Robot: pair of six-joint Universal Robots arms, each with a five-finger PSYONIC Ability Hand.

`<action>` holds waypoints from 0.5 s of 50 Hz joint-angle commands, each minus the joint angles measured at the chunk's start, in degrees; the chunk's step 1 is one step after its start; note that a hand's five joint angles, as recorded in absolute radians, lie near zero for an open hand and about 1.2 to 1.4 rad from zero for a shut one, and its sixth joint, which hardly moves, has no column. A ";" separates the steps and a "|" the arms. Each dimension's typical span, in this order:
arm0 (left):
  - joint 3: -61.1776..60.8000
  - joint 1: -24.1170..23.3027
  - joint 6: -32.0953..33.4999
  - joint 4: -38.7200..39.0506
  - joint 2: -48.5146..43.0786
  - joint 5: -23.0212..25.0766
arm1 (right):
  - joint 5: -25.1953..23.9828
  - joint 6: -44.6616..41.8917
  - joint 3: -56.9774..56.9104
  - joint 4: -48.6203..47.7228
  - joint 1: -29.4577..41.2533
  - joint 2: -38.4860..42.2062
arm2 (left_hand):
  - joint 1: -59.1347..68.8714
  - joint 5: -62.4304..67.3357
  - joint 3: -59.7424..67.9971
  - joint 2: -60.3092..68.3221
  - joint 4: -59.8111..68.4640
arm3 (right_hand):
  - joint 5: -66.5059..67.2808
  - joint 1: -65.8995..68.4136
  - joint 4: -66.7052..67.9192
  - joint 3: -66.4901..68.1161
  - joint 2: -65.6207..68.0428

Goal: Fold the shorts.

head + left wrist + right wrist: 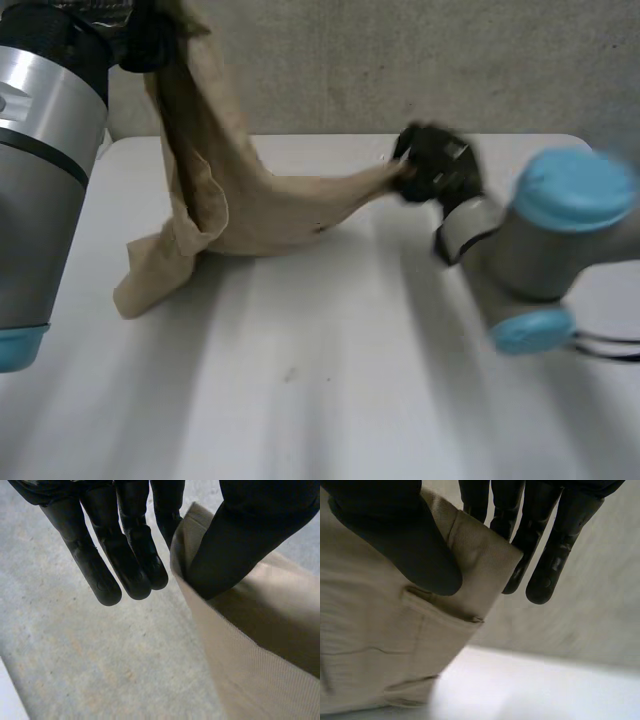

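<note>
The left hand (150,40) is raised high above the counter's (330,360) far left corner, pinching an edge of the tan shorts (240,200) between thumb and fingers. The right hand (435,165), low over the counter's far side, pinches another corner. The shorts sag between them, one end resting on the white counter. A grey wall (400,60) stands behind the counter.

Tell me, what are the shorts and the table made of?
The shorts look like woven cotton-type cloth, tan and matte: fine ribs show in the weave, and it hangs in soft folds. The table seems a hard, smooth white board, perhaps laminate, going by its even, flat surface.
</note>
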 commanded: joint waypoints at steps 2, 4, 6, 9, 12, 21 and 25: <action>-2.09 5.89 -0.23 -3.11 0.99 0.28 | -5.27 -32.81 0.48 8.64 -5.90 -12.76 | 15.41 15.60 11.80 11.25 11.04 | 13.78 25.34 11.80 12.60 12.63; -2.70 6.25 -0.23 -3.90 1.17 0.37 | -5.63 -38.62 0.04 12.60 -5.90 -14.78 | 15.41 15.60 11.80 11.25 11.04 | 13.78 25.34 11.80 12.60 12.63; -2.97 6.25 -0.14 -4.78 1.26 0.37 | -5.63 -41.00 -0.22 14.45 -6.08 -16.53 | 15.41 15.60 11.80 11.25 11.04 | 13.78 25.34 11.80 12.60 12.63; -3.14 6.25 -0.14 -7.24 1.70 0.46 | -5.54 -43.47 -1.62 17.44 -6.34 -21.63 | 15.41 15.60 11.80 11.25 11.04 | 13.78 25.34 11.80 12.60 12.63; -3.23 6.25 -0.14 -10.66 2.23 0.98 | -5.72 -44.08 -3.64 21.91 -6.43 -25.94 | 15.41 15.60 11.80 11.25 11.04 | 13.78 25.34 11.80 12.60 12.63; -7.80 8.27 -0.14 -15.24 -0.67 6.43 | -5.80 -48.56 -6.81 35.10 -6.60 -21.56 | 15.41 15.60 11.80 11.25 11.04 | 13.78 25.34 11.80 12.60 12.63; -9.03 9.06 0.03 -15.51 -6.20 7.93 | -5.54 -51.81 -6.38 36.78 -6.60 -15.94 | 15.41 15.60 11.80 11.25 11.04 | 13.78 25.34 11.80 12.60 12.63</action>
